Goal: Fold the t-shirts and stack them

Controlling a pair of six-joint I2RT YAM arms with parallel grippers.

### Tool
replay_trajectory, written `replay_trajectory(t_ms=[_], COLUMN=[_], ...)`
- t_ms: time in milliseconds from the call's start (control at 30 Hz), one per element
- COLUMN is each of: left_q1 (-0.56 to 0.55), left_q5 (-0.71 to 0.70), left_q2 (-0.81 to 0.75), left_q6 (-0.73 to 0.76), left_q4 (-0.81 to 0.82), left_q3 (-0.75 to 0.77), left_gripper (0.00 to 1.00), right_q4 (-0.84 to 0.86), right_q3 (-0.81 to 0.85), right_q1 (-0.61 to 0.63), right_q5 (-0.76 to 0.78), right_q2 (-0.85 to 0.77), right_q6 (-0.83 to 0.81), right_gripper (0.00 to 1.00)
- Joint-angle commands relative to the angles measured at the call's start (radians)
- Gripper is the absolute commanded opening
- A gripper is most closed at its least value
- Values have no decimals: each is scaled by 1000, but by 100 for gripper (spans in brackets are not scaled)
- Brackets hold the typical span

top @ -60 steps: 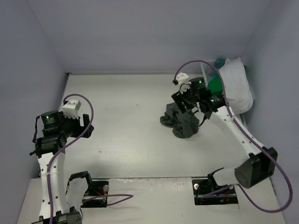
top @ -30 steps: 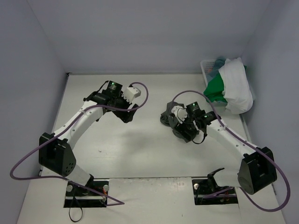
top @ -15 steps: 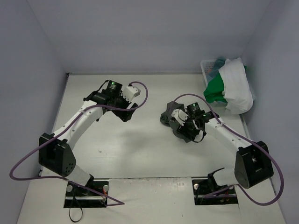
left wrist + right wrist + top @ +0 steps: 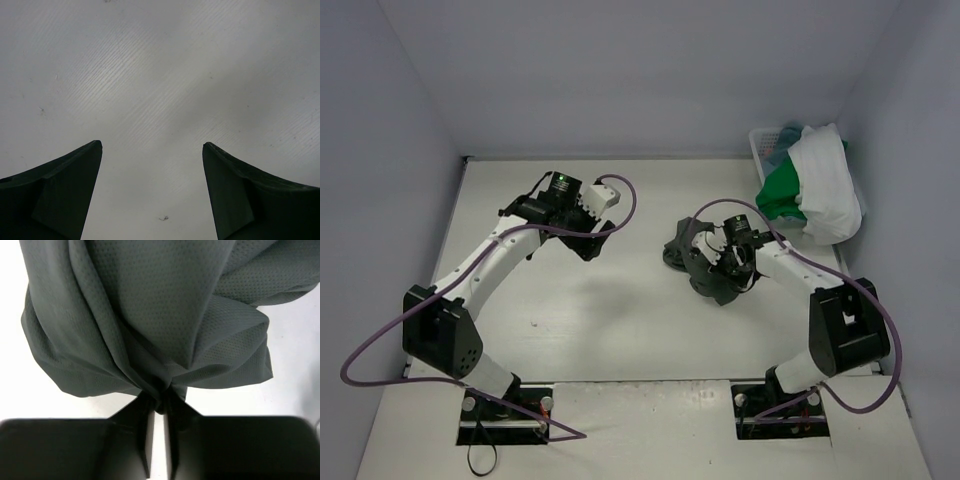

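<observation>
The dark grey-green mesh-knit cloth t-shirt (image 4: 165, 315) is lying crumpled in a heap on the white table (image 4: 620, 320), directly ahead of the right gripper (image 4: 159, 407). That gripper's fingers were standing spread over the heap a second ago and are now pressing together on a gathered fold at the cloth's near edge. The grasp therefore looks to be just forming, and the shirt is probably about to be lifted or dragged out flat; no folding is showing yet. The left gripper (image 4: 152, 150) is holding where it was a second ago, jaws spread wide, with only bare table beneath them. It is waiting well apart from the heap, to the right gripper's left. Beyond the right gripper and off to its right, the white plastic lattice basket (image 4: 765, 145) is sitting in the table's far corner against the wall. The white cloth t-shirt (image 4: 825, 190) and the bright green cloth t-shirt (image 4: 780, 192) are spilling over the basket's rim, so those are still waiting their turn. Room is tight on that side, with the wall and table edge running close by. The widest open stretch is lying to the right gripper's left and back toward the arm bases, between the two grippers, which seems the natural place to spread the shirt.
</observation>
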Motion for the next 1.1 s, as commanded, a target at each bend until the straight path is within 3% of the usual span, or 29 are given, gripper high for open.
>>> replay_trajectory(t_ms=[0,233,567,833,1067], left_q1=[4,-22,-117,-272,-273], left_q5=[12,81,187,161,130], left_q2=[-13,63,223,413,536], left_q6=[13,-7,-89,-139,-170], left_q4=[27,88,453,664,737], left_q3=[54,126,172,200,255], left_gripper=[76,76,76,76,76], right_q4=[-6,-6,-10,-10,-19], right_q3=[37,109,131,122,117], right_q1=[-4,-96,-124,-127,-133], right_q5=[-11,-63,-117,-126,-134], right_q2=[-11,-69,-98,-89,-124], right_q6=[-20,-4,48,62,68], right_gripper=[1,0,0,0,0])
